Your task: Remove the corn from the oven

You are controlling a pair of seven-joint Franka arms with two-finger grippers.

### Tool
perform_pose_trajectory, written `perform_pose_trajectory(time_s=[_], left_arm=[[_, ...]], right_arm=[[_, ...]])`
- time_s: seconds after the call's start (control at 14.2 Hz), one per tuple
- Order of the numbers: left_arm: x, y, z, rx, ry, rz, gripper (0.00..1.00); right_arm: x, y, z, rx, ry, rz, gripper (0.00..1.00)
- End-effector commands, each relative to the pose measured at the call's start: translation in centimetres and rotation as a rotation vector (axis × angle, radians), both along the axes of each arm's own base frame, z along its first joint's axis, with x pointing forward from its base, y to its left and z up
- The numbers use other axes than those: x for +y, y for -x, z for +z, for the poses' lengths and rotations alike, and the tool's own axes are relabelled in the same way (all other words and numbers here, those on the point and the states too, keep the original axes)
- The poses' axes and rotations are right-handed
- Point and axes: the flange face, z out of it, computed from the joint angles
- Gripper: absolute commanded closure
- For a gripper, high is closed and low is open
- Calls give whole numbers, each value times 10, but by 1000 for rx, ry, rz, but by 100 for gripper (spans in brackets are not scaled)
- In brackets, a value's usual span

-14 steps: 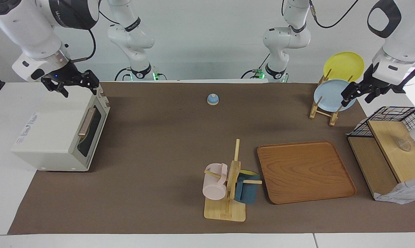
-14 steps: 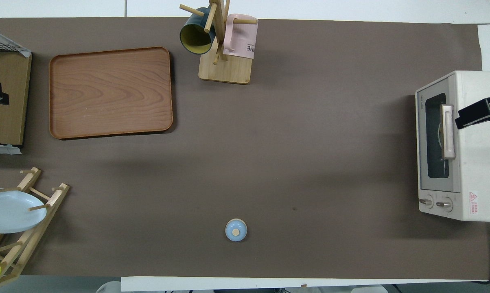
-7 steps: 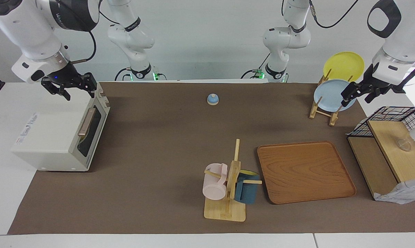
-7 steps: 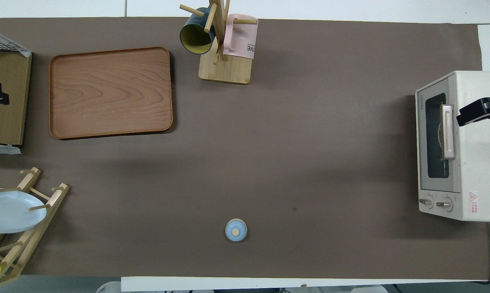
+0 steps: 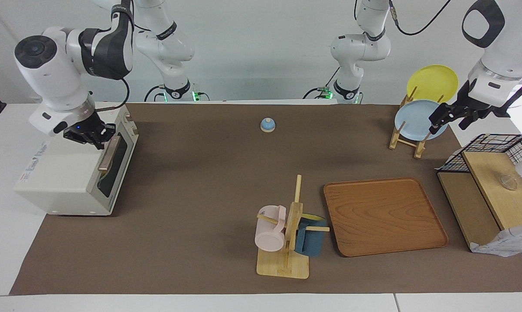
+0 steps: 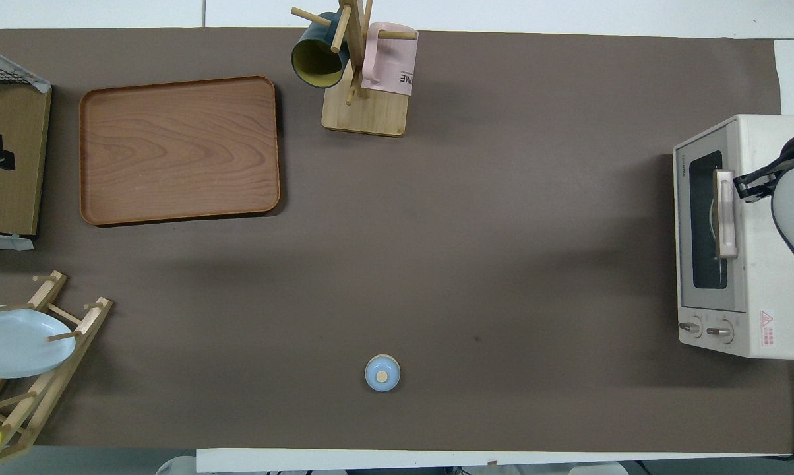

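Observation:
The cream-white oven (image 5: 66,169) (image 6: 766,277) stands at the right arm's end of the table with its dark glass door closed. Its tan handle (image 5: 108,154) (image 6: 725,218) runs along the door's top edge. The corn does not show plainly. Only a yellowish sliver (image 5: 103,175) glints through the glass. My right gripper (image 5: 99,139) (image 6: 740,188) is shut, low over the oven's top front edge, with its tips right beside the handle. I cannot tell if they touch it. My left gripper (image 5: 447,123) waits open in the air by the plate rack.
A wooden tray (image 5: 384,216) and a mug tree (image 5: 289,234) with a pink and a blue mug stand mid-table. A small blue lid (image 5: 267,125) lies nearer the robots. The plate rack (image 5: 410,138) and a wire basket (image 5: 491,145) stand at the left arm's end.
My right gripper came down from over the oven's top to the handle and went from open to shut, while the arm's wrist swung round. The left arm stayed still.

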Motion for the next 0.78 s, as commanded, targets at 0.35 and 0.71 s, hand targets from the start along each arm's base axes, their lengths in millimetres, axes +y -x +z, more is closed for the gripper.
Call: perform_pose_trajectory(time_s=[0.35, 0.71], left_arm=[[3, 5, 3, -8, 8, -4, 0], [4, 4, 3, -7, 8, -3, 0]], right_arm=[[-2, 5, -24, -1, 8, -23, 100], [-2, 4, -33, 2, 26, -28, 100]])
